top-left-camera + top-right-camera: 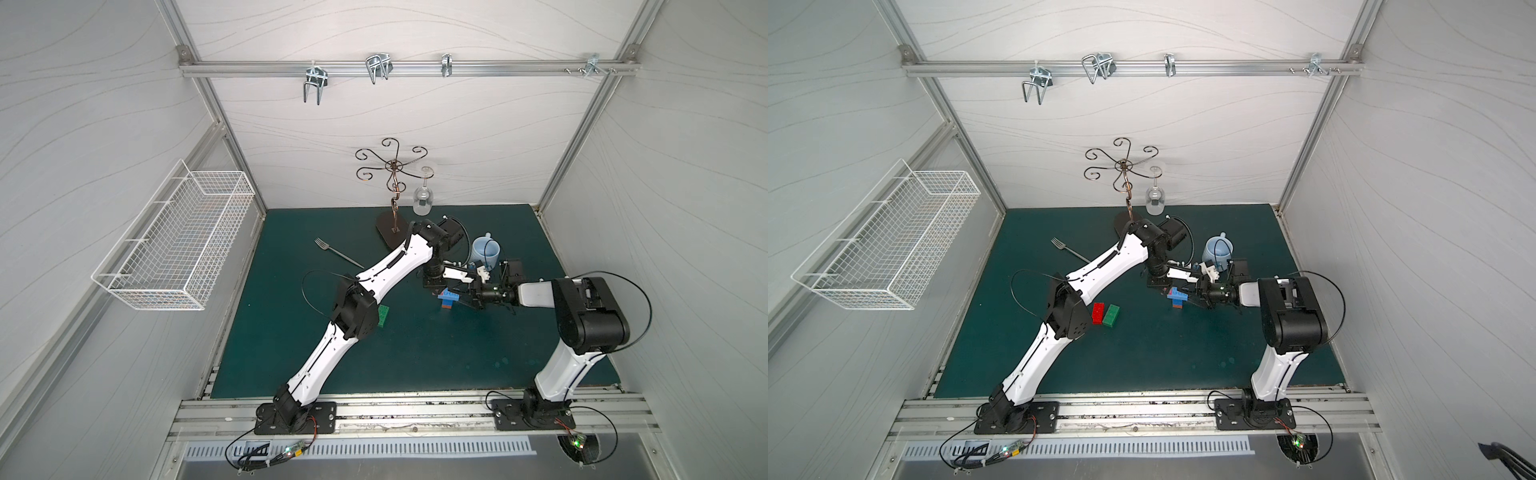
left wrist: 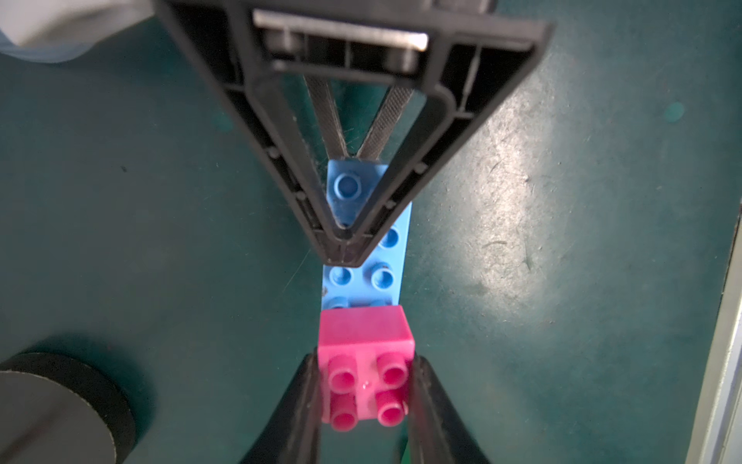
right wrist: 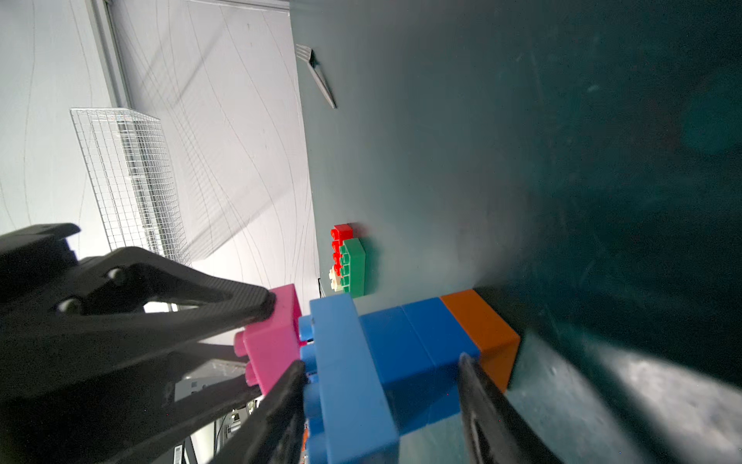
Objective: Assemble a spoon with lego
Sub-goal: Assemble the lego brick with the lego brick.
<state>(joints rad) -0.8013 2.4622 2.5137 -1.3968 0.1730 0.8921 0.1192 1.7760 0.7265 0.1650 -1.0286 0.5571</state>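
**Pink square brick (image 2: 365, 333) at the head of the part-built spoon (image 3: 401, 357)**

We see the left gripper (image 2: 365, 385) closed tight on the pink square brick, a small studded plastic piece. One black finger lies against each of its side walls, and its four studs face the left wrist camera.

The right gripper (image 3: 381, 365) is partly closed, with its two black fingers (image 3: 482, 397) clamped on the spoon. The spoon is a short stack of plastic bricks: a long light blue brick (image 3: 341, 361), then two blue square bricks (image 3: 425, 333), then an orange square brick (image 3: 482, 321) at the end toward the dark green mat (image 1: 415, 353). One finger bears on the studded side of the long light blue brick, the other at the seam between blue and orange.

The pink square brick sits over one end of the long light blue brick. In the right wrist view, light blue studs show in a narrow gap between the two, so we cannot tell whether the brick is pressed home.

In both top views the spoon stands right of the mat's middle, between the two wrists and near a light blue mug (image 1: 485, 249). We cannot tell whether the orange end rests on the mat.

A long red brick (image 1: 1099, 312) and a long green brick (image 1: 1111, 315) lie side by side by the left arm's elbow, well apart from the spoon. A small white brick (image 3: 335, 281) lies just beside them. A thin metal fork (image 1: 338, 252) lies farther back on the mat.
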